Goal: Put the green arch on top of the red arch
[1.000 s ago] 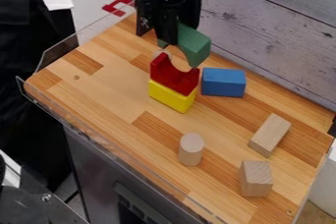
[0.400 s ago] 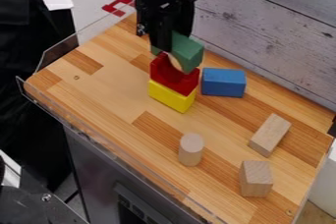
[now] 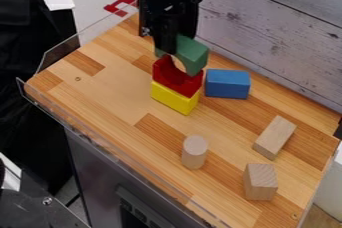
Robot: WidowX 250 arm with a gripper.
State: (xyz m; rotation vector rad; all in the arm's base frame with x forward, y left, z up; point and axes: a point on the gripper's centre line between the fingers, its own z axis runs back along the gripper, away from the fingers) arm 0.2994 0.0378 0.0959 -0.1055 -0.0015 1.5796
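Camera view: the gripper (image 3: 172, 47) is clamped on the green arch (image 3: 193, 55), directly over the upturned red arch (image 3: 176, 79), itself atop the yellow block (image 3: 173, 98). Placement appears nearly complete; full seating unconfirmed. Outstanding: final settling, release, withdrawal.

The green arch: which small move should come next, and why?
Probably ease the jaws open slightly: they hold the green arch, and its visible leg seems to meet a raised end of the red arch, above the yellow block.
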